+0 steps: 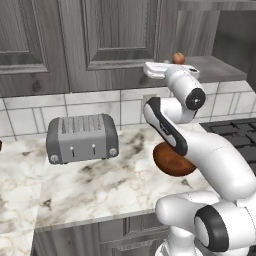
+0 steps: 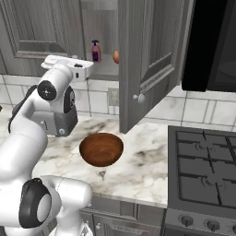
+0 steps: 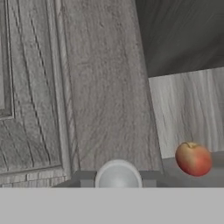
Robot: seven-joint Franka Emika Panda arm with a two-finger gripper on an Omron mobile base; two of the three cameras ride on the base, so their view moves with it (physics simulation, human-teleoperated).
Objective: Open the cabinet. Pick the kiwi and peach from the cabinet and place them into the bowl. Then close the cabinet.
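1. The right cabinet door [image 2: 152, 60] stands swung out over the counter [image 2: 138, 161], blocking approach from the stove side.
2. The shelf front edge lies open beside the peach [image 3: 193, 159].
3. The closed left door [image 3: 100, 87] walls the shelf's other side.

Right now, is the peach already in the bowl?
No, the peach sits on the cabinet shelf, and the bowl on the counter holds nothing.

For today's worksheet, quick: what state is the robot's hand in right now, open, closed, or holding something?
Hand: closed on the left cabinet door's round silver knob; the peach sits untouched on the shelf.
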